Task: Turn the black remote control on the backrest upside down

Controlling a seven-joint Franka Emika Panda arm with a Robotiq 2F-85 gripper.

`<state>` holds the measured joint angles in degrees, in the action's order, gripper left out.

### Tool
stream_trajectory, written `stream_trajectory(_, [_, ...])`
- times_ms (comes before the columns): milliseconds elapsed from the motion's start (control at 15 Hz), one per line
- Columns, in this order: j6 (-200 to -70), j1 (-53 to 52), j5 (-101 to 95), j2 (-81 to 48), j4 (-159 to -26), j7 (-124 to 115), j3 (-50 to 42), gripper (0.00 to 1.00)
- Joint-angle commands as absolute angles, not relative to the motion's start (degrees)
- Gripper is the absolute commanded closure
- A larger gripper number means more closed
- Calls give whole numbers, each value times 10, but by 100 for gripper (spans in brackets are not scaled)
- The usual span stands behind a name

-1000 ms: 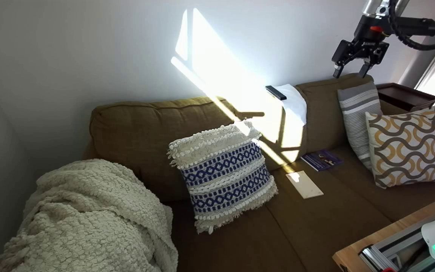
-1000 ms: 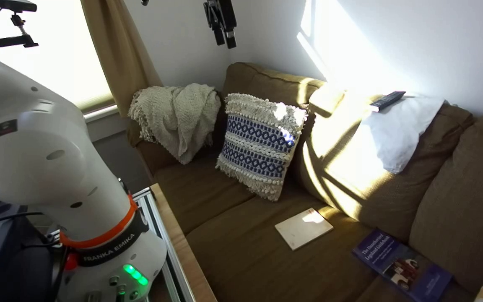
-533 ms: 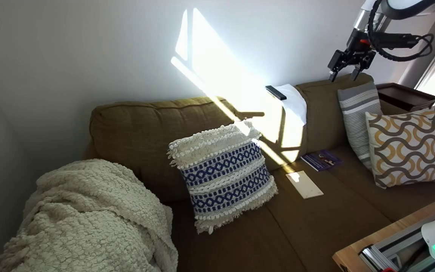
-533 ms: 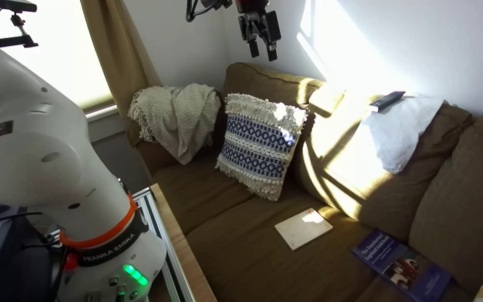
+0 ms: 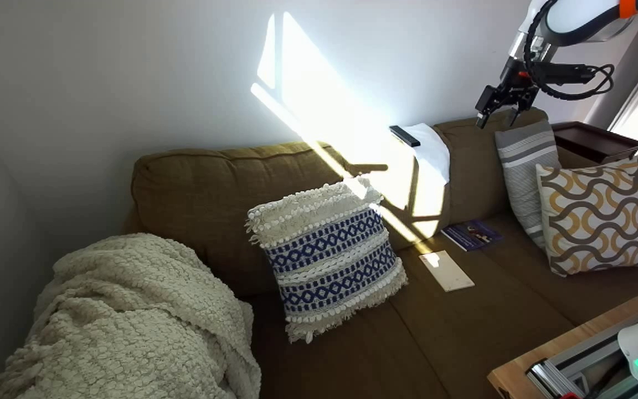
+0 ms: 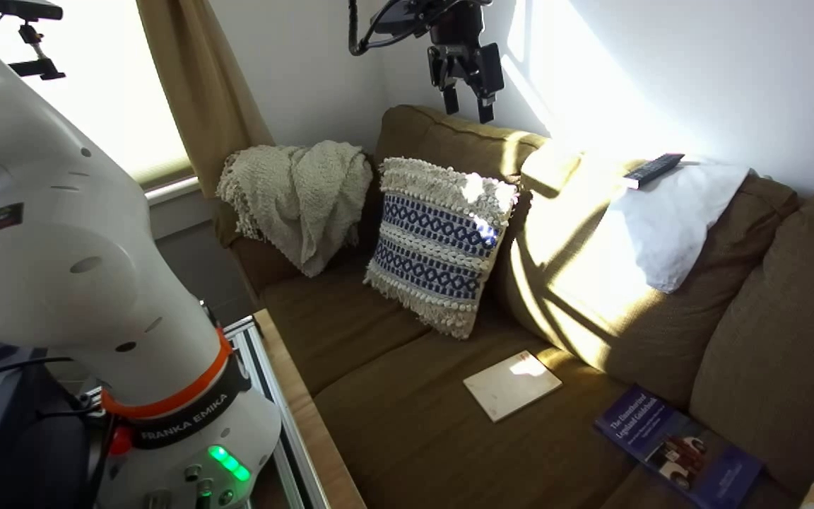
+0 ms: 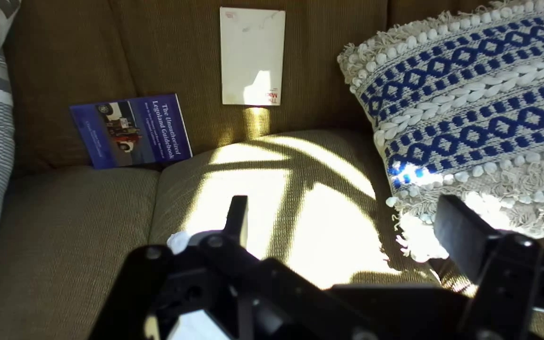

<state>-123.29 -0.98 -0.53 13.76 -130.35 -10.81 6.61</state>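
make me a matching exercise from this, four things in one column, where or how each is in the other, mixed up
1. remote
2. guidebook
3. fringed pillow
4. jaws

A. blue-patterned, leaning on the backrest
B. spread apart, holding nothing
C. lying atop the backrest
D. purple, lying on the seat

Pairs: 1-C, 2-D, 3-A, 4-B

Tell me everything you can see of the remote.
The remote is a slim black slab, apparently plastic, with what look like rows of small buttons facing up. It lies crosswise atop the backrest, on the white cloth; glare hides whether all of it rests there. In an exterior view its front end glares pale. The open gripper doesn't touch it.
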Motion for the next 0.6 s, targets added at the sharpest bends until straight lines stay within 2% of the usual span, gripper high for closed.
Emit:
stream_trajectory(0, [-1231, -16, -7, 137, -1302, -109, 60, 0])
stream_trajectory(533, [-1217, 10, -16, 11, -1204, -66, 14, 0])
